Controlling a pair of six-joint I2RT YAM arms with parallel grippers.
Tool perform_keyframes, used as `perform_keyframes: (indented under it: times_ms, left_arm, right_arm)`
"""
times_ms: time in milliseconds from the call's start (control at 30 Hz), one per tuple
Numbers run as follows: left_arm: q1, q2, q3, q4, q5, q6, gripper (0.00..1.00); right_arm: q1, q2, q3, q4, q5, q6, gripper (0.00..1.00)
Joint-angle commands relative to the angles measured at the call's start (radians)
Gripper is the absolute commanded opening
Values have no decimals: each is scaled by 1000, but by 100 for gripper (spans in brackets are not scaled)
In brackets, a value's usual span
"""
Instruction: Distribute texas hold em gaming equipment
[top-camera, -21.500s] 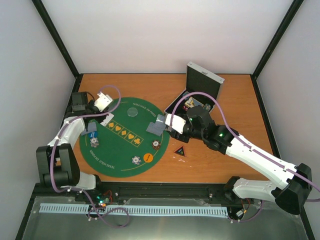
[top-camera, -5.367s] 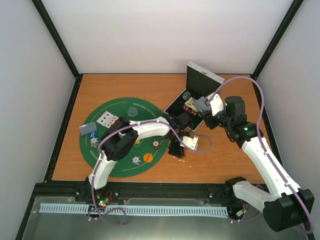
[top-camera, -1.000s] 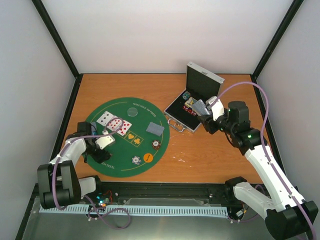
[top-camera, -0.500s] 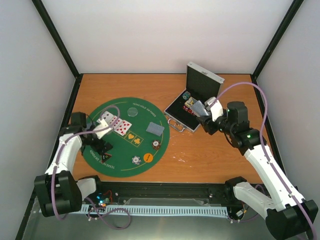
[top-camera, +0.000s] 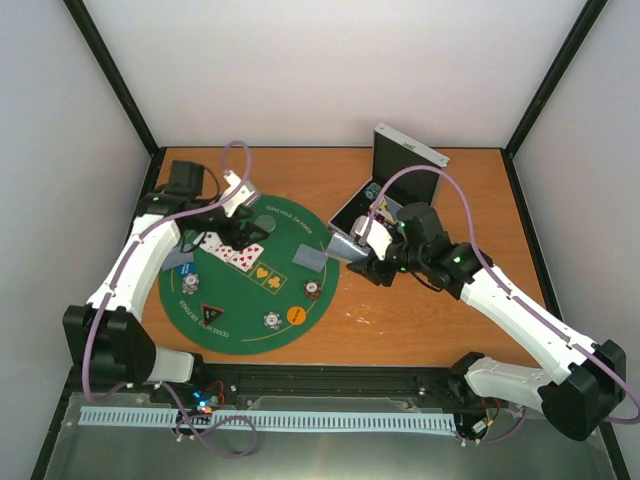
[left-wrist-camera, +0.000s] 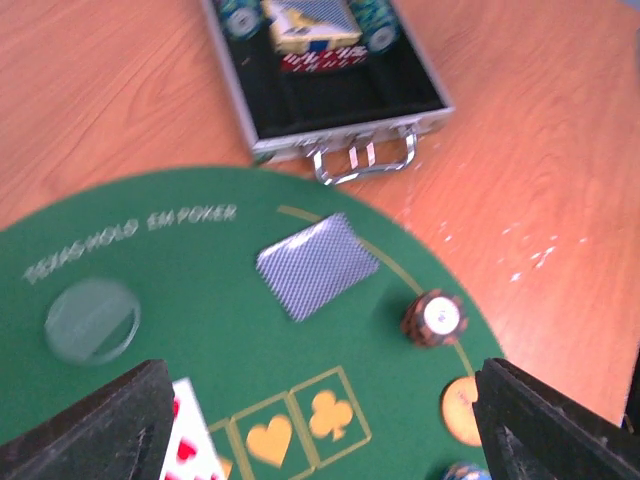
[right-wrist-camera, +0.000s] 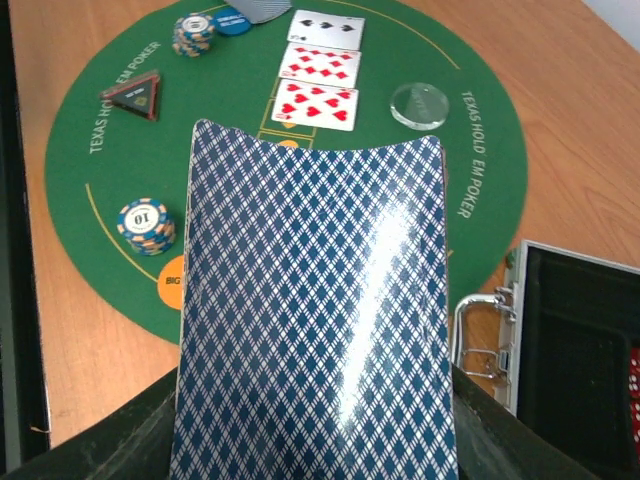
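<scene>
Quick update vs half a second ago: the left gripper (left-wrist-camera: 318, 432) was low over the near-left part of the green mat (top-camera: 285, 215). Now it's swung up to the far-left side, jaws spread wide with nothing between them. The black triangular marker (top-camera: 209, 312) is lying on the felt well behind it, toward the arm bases. The three face-up cards (right-wrist-camera: 320, 75) sit right under that hand, with the clear disc (left-wrist-camera: 92, 320) and a face-down card (left-wrist-camera: 318, 264) just ahead of it. The right gripper (right-wrist-camera: 315, 452) was parked by the silver case (top-camera: 408, 150) and has slid left. It's clamped on a blue-backed playing card (right-wrist-camera: 315, 310) hanging over the mat's right edge, with the case just to its right. The case is open, and inside there's a card box (left-wrist-camera: 310, 22) flanked by chip stacks (left-wrist-camera: 240, 15), plus a red-and-white row I can't make out.
</scene>
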Motion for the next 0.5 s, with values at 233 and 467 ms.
perform_keyframes:
  times_ms: [233, 467]
  left_arm:
    - [-305, 62, 248, -126, 84, -108, 94]
    - [-380, 99, 194, -65, 256, -259, 100]
  right_arm:
    - [232, -13, -13, 81, 79, -172, 54]
    - [309, 11, -21, 153, 145, -184, 53]
